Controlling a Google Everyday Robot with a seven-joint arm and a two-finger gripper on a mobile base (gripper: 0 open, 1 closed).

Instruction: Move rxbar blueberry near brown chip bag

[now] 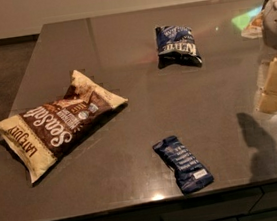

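The rxbar blueberry [183, 163] is a slim dark navy wrapper with rows of pale text. It lies flat near the table's front edge, a small white label at its near end. The brown chip bag [57, 123] is large and puffy, with white script and cream-yellow ends. It lies at the left of the table, well apart from the bar. My gripper [275, 84] shows at the right edge as pale cream-yellow pads under a grey arm. It hangs above the table, to the right of the bar and farther back, holding nothing.
A wider blue bag [177, 45] with big white letters lies at the back centre. The dark grey table [125, 84] ends close in front of the bar. The arm's shadow [261, 143] falls on the table at the right. Floor lies beyond the left edge.
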